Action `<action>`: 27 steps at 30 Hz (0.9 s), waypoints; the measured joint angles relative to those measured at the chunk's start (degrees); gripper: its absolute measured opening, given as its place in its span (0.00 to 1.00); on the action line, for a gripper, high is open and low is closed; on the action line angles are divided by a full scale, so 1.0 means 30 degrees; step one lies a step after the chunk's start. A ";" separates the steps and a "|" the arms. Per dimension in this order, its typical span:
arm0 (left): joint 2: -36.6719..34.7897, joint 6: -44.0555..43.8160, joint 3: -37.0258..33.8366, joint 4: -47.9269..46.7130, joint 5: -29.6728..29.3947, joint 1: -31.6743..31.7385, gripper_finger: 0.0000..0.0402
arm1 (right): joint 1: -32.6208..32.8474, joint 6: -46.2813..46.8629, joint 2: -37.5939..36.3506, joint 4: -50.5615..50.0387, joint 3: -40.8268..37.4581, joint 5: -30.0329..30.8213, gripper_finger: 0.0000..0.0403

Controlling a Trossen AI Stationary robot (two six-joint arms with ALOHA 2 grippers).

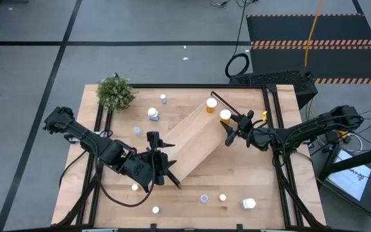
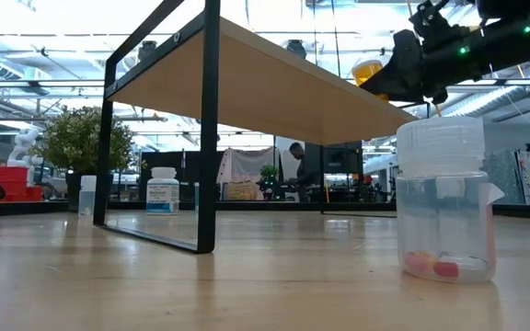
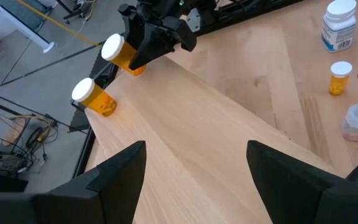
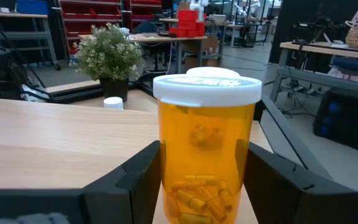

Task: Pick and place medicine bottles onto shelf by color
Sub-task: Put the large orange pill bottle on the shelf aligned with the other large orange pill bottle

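The shelf [image 1: 195,135] lies slantwise across the middle of the table, a light-wood board on black brackets [image 2: 205,138]. One orange medicine bottle [image 1: 211,105] with a white cap stands on the board's far right end. Beside it, my right gripper [image 1: 229,122] is part open around a second orange bottle [image 4: 207,149] over that same end. My left gripper [image 3: 197,174] is open above the board's near left end, with nothing between its fingers. Other small bottles [image 1: 153,114] stand about the tabletop. My right gripper has the lower half of the bottle's orange body [image 4: 166,186] between its two fingers [image 4: 135,180], one on each side. The fingers lie level and come from the table's right side. The bottle stands upright, cap up. Whether its base touches the board [image 3: 135,70] I cannot tell.
A green plant [image 1: 116,92] stands at the far left corner. Loose bottles lie near the front edge [image 1: 249,203] [image 1: 204,198] and left of the shelf [image 1: 136,130]. A clear bottle [image 2: 444,198] stands close to the low camera. Bare wood lies right of the shelf [image 1: 250,174].
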 joint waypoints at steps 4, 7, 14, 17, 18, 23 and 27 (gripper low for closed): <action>0.0000 0.0007 0.0000 0.0000 0.0007 0.0000 0.69 | 0.0293 -0.0221 0.0000 0.0727 -0.0007 -0.0007 0.49; 0.0000 0.0081 0.0000 0.0000 0.0007 0.0000 0.69 | 0.0776 -0.0827 0.0000 0.1104 -0.0007 0.0153 0.49; 0.0007 0.0175 0.0000 -0.0007 0.0015 0.0000 0.69 | 0.1301 -0.0818 0.0657 0.0909 -0.0007 0.1548 0.49; 0.0007 0.0175 0.0000 0.0000 0.0020 0.0000 0.69 | 0.1172 -0.0267 0.1514 0.0984 -0.0007 0.1559 0.49; 0.0007 0.0175 0.0000 0.0000 0.0022 0.0000 0.69 | 0.1117 -0.0253 0.1834 0.1071 -0.0007 0.1559 0.49; 0.0007 0.0172 0.0000 -0.0001 0.0022 0.0000 0.69 | 0.0897 -0.0223 0.2602 0.2032 -0.0007 0.1561 0.49; 0.0007 0.0168 0.0000 -0.0007 0.0022 0.0000 0.69 | 0.0867 -0.0297 0.2645 0.2215 -0.0007 0.1669 0.49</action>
